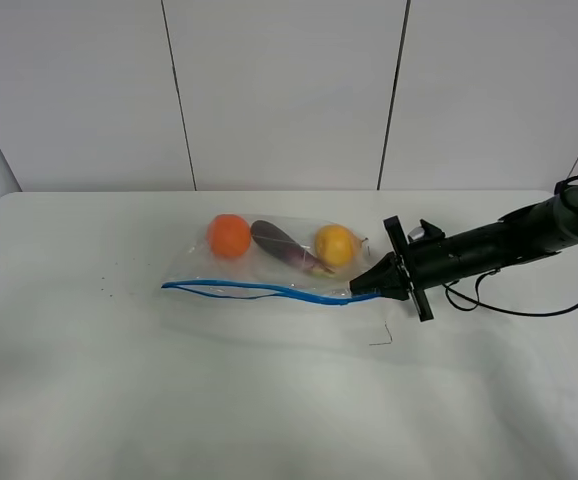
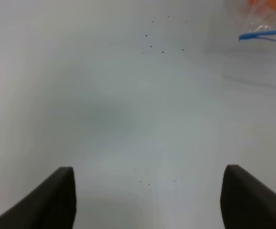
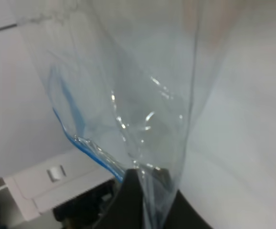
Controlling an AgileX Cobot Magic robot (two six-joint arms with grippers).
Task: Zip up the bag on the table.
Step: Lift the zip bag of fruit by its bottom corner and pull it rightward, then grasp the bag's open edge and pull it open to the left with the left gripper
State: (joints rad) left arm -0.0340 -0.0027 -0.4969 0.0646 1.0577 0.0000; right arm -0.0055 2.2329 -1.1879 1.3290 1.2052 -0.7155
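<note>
Right pincer pinches the bag's blue zip strip end.

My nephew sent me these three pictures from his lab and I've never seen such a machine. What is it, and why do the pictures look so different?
It is a robot with two arms, each ending in a gripper. One picture looks down from a high camera; the other two come from cameras on the wrists. On the white table lies a clear bag with a blue zip strip, holding orange, purple and yellow produce. The right gripper pinches the bag's corner, so its camera sees mostly plastic. The left gripper is open over bare table, away from the bag.
</note>
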